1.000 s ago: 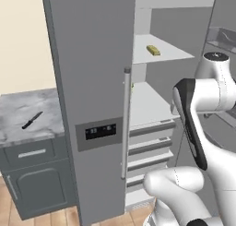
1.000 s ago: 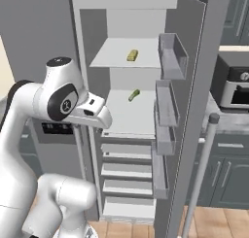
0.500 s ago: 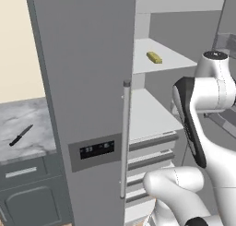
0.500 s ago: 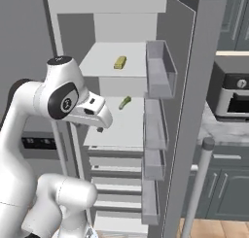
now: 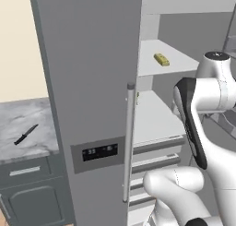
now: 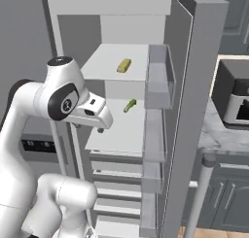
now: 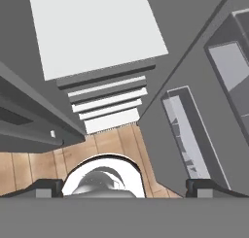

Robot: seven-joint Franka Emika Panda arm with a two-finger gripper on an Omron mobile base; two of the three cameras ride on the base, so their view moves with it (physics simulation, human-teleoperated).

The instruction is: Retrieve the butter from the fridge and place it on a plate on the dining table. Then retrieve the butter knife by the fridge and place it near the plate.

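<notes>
Standing open on its right side, the fridge (image 5: 92, 82) shows white shelves; the butter (image 6: 124, 65) lies on the upper shelf (image 6: 114, 62), toward twelve o'clock from the arm's head, with a small green item (image 6: 130, 105) on the shelf below it. Pointing down at the lower drawers and wooden floor (image 7: 112, 144), the tool (image 7: 124, 187) has its fingertips (image 7: 48, 187) spread wide apart, holding nothing. At nine o'clock of the fridge, the butter knife (image 5: 26, 134) rests on the marble tabletop (image 5: 27, 123)

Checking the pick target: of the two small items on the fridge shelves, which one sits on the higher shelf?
The butter, the yellow stick, lies on the higher shelf; the small green item lies one shelf below.
</notes>
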